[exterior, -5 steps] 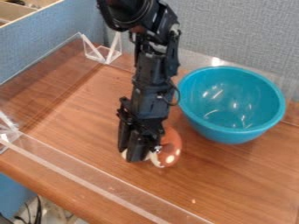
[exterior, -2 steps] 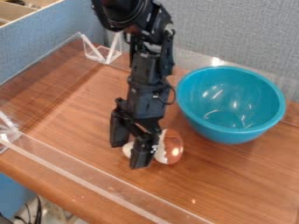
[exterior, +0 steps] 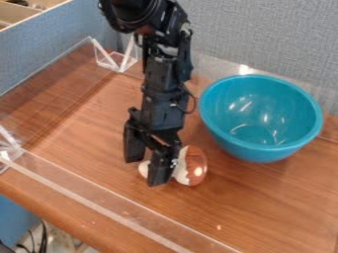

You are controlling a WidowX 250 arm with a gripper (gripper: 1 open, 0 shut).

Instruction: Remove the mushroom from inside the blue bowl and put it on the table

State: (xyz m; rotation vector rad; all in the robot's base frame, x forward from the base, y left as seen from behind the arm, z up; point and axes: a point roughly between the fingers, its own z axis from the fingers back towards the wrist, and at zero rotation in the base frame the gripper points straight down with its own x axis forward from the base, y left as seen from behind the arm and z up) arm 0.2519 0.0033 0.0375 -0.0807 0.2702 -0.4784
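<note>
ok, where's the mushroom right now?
On the table, out of the blue bowl: the mushroom lies lower centre, just left of the bowl, by the open gripper.

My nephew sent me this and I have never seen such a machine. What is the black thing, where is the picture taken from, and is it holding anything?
The black thing is a robot arm, jointed like a desk lamp, reaching down to a wooden table with low clear walls around it. There is one picture, taken from in front of the table and somewhat above it, looking down at an angle.

At the arm's lower end is its pincer, the part that grasps. It points steeply down at the table and its jaws are spread open.

Right by the pincer a small toy mushroom, with a reddish-brown cap, lies on the table. With the jaws open it is not gripped; whether a finger touches it I cannot tell.

To the right stands a blue bowl, which looks empty.
</note>
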